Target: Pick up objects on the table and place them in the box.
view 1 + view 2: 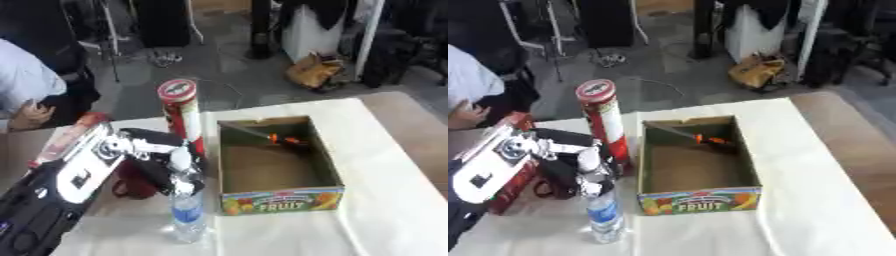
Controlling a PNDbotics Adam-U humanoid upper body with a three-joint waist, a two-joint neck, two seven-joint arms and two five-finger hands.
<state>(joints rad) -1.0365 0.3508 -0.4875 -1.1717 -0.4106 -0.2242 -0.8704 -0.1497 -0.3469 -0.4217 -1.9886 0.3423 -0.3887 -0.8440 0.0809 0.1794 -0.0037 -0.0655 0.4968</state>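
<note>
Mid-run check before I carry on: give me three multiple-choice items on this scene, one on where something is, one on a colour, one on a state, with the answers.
1. Where does the tall red can stand?
A. Inside the box
B. Just left of the box, on the table
C. At the table's right edge

2. What colour is the water bottle's label?
A. Blue
B. Yellow
C. Green

3. What is the left hand doing?
A. Resting open, touching nothing
B. Lying flat inside the box
C. Closed around the bottle's upper part

Answers:
1 B, the can is upright beside the box's left wall.
2 A, a blue band wraps the clear bottle.
3 C, the dark fingers curl round the bottle near its neck.
</note>
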